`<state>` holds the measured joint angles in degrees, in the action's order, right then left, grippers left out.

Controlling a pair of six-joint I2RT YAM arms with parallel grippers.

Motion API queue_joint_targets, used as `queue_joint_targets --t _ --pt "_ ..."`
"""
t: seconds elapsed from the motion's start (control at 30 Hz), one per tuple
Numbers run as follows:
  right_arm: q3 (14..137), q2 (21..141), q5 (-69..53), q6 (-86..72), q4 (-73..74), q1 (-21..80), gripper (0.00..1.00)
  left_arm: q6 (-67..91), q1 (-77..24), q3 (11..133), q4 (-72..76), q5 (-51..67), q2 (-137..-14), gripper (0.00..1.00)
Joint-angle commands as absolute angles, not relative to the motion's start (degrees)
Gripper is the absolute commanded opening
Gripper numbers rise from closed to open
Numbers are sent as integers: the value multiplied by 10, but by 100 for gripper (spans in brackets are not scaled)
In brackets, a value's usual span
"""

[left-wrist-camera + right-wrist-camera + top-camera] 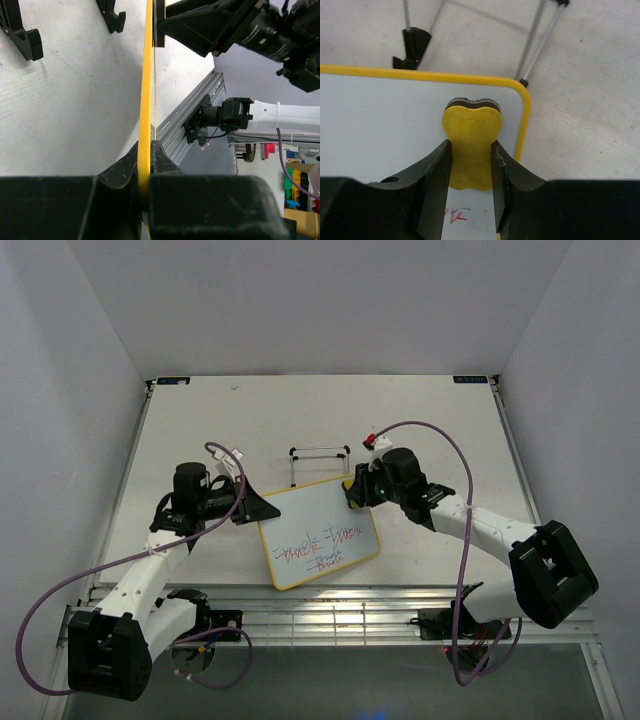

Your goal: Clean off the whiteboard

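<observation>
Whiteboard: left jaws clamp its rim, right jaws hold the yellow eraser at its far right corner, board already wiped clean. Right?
Not clean. The top external view shows red and blue scribbles across the whiteboard's near half. The rest holds: the left gripper jaws clamp its yellow rim, and the right gripper jaws hold the yellow eraser at its far right corner.

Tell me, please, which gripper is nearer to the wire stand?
Right. The right gripper, holding the eraser, is at the whiteboard's corner beside the wire stand; the left gripper clamps the opposite edge, farther off.
</observation>
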<state>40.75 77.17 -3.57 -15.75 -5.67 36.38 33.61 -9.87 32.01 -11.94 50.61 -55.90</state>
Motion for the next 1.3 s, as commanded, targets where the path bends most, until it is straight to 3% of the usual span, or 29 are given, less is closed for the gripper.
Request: queue_joint_targets --t 0.0,0.2,0.57,0.77,0.93,1.1,1.27 --pt "478 793 -119 -165 -67 385 16 294 -120 331 -104 566 -542 0" --pt "542 824 -98 -163 -35 425 16 295 -120 331 -105 562 -543 0" --pt "392 781 17 -162 -38 350 16 294 -120 332 -110 548 -532 0" --pt "333 726 -58 -184 -84 352 15 301 -121 331 -116 510 -525 0" --pt "350 725 -27 -223 -122 497 15 298 -121 336 -127 494 -541 0" --pt "445 781 88 -250 -132 673 14 299 -121 337 -129 482 -546 0" --pt "525 853 190 -272 -131 774 14 297 -122 339 -135 479 -560 0"
